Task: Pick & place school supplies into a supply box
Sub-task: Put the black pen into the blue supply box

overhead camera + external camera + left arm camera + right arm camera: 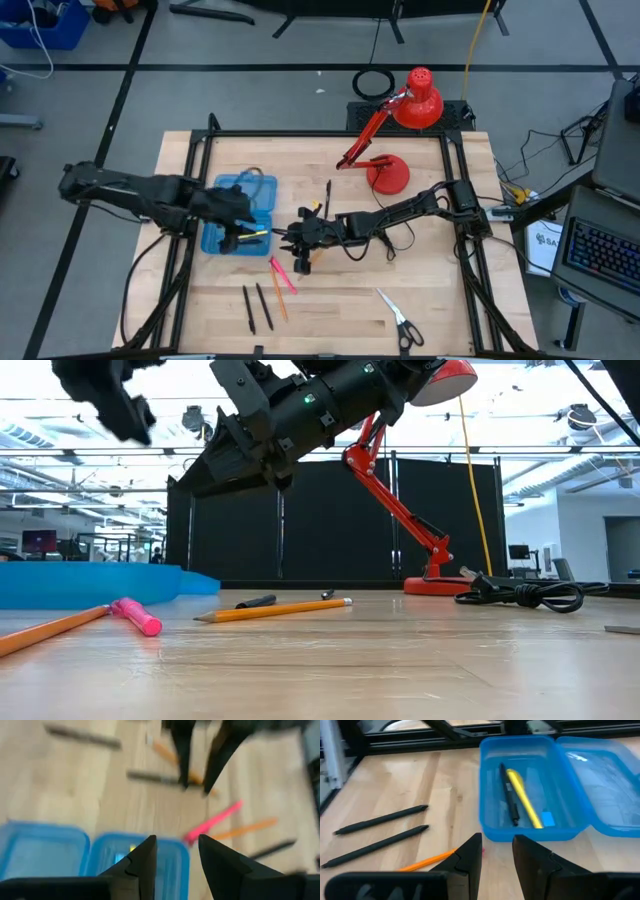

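Note:
The blue supply box (212, 240) lies open at the table's left, its lid (605, 785) folded out flat. In its tray (530, 832) lie a yellow marker (525, 800) and a black pen (509, 795). My left gripper (177, 850) hangs open above the tray with nothing between its fingers. My right gripper (497, 852) stands open beside the box, raised off the table and also holding nothing. A pink marker (279, 272), an orange pencil (275, 610), two black pens (380, 830), another black pen (328, 195) and scissors (400, 318) lie flat on the wood.
A red desk lamp (400, 140) stands at the table's far side, its black cable (525, 595) coiled on the wood to the right. Black frame rails (190, 200) run along the table's left and right sides. Bare wood lies between the pens and the scissors.

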You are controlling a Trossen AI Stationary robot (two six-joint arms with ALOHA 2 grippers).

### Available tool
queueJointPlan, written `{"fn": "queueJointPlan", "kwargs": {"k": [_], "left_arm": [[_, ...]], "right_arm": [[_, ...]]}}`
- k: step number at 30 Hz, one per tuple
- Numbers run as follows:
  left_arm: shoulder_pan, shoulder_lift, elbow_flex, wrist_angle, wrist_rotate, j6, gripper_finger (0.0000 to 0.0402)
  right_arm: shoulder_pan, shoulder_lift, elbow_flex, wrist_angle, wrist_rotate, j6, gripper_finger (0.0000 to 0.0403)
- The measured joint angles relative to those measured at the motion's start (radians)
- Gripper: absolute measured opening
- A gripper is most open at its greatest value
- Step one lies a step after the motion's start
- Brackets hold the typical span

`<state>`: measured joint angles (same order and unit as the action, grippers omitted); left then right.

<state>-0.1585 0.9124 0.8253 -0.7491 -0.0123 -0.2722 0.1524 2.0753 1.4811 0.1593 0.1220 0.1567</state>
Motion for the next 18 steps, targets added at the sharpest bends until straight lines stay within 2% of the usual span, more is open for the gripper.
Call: {"fn": "queueJointPlan", "kwargs": {"k": [9,18], "left_arm": [[-0.121,-0.197,-0.056,0.171,-0.141,0.004,0.0147],[-0.240,-0.288,-0.216,0.412,-0.318,-0.044,0.0147]], "right_arm": [[0.000,0.000,0.000,-0.018,0.055,0.041,0.0100],[0.000,0.000,0.000,-0.142,0.298,0.160,0.0100]]}}
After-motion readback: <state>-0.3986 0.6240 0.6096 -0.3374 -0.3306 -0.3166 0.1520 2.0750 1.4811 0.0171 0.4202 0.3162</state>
